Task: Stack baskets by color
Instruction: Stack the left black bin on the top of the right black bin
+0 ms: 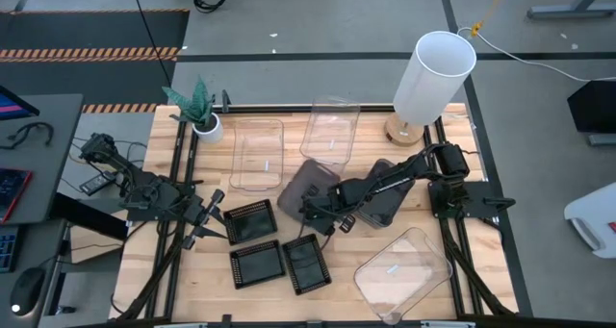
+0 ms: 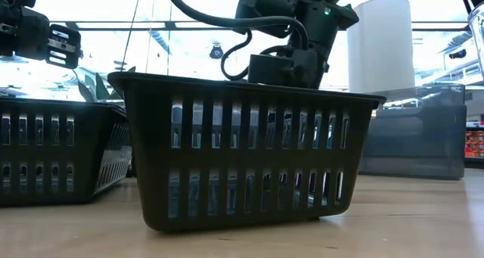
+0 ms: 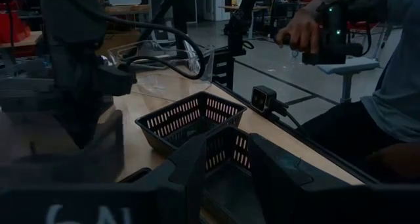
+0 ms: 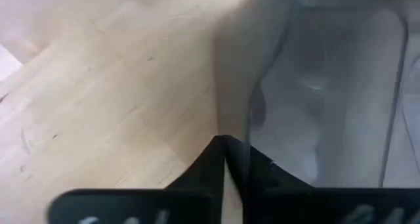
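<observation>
My right gripper [image 1: 311, 210] [image 4: 224, 145] reaches down at the near end of a smoky grey basket [image 1: 310, 181] in the table's middle and is shut on its rim. A second smoky grey basket [image 1: 387, 203] lies partly under that arm. Three black mesh baskets [image 1: 250, 220] [image 1: 257, 264] [image 1: 306, 264] stand on their bottoms near the front left. Two clear baskets [image 1: 258, 155] [image 1: 330, 131] rest at the back and one [image 1: 402, 270] at the front right. My left gripper [image 1: 204, 220] [image 3: 223, 165] waits open and level beside the black baskets. My right gripper pinches the smoky grey basket's rim [image 4: 244, 129] at its near end, one finger [image 4: 269, 175] on the inner side and one on the outer. The fingers come steeply from above. The basket's bottom seems to lie on the table.
A tall white lamp [image 1: 433, 78] stands at the back right and a small potted plant [image 1: 200, 112] at the back left. A person's hand [image 3: 298, 32] shows beyond the table's edge. Bare wood lies between the black baskets and the front clear basket.
</observation>
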You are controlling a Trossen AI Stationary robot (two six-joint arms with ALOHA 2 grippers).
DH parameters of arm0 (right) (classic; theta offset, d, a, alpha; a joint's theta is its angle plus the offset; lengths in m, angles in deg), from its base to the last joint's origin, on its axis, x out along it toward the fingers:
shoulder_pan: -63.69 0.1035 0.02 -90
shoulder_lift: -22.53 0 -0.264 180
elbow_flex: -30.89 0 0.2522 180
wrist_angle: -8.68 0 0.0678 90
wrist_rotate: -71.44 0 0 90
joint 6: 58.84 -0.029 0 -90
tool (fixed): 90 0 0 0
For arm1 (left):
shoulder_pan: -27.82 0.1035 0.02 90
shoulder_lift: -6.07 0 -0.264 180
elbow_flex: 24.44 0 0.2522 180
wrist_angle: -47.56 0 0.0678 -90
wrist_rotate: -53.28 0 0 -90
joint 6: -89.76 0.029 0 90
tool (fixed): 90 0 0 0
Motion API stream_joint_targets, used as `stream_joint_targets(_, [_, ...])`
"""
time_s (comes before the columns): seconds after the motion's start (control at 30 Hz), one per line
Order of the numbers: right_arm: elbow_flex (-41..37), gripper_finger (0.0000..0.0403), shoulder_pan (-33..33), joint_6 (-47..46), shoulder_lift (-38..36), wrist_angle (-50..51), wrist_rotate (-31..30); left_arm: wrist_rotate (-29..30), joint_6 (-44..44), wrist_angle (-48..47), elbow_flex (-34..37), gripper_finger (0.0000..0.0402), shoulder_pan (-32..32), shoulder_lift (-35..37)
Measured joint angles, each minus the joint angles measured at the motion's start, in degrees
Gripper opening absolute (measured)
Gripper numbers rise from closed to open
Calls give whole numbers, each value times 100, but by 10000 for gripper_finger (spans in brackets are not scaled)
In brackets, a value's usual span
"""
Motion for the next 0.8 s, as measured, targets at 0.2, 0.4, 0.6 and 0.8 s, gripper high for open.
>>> stream_joint_targets(0.2, [65,15,89,210,0,32,-467,0,0,1,0,121,-1,0])
stream_joint_targets(0.4, [573,6,231,169,0,333,-803,1,0,-1,0,121,0,0])
stream_joint_targets(0.6, [1303,9,352,-114,-121,1252,-1062,0,0,-1,0,121,0,0])
stream_joint_targets(0.8, [1652,5,474,-832,-633,2053,-1153,1,0,1,0,121,0,0])
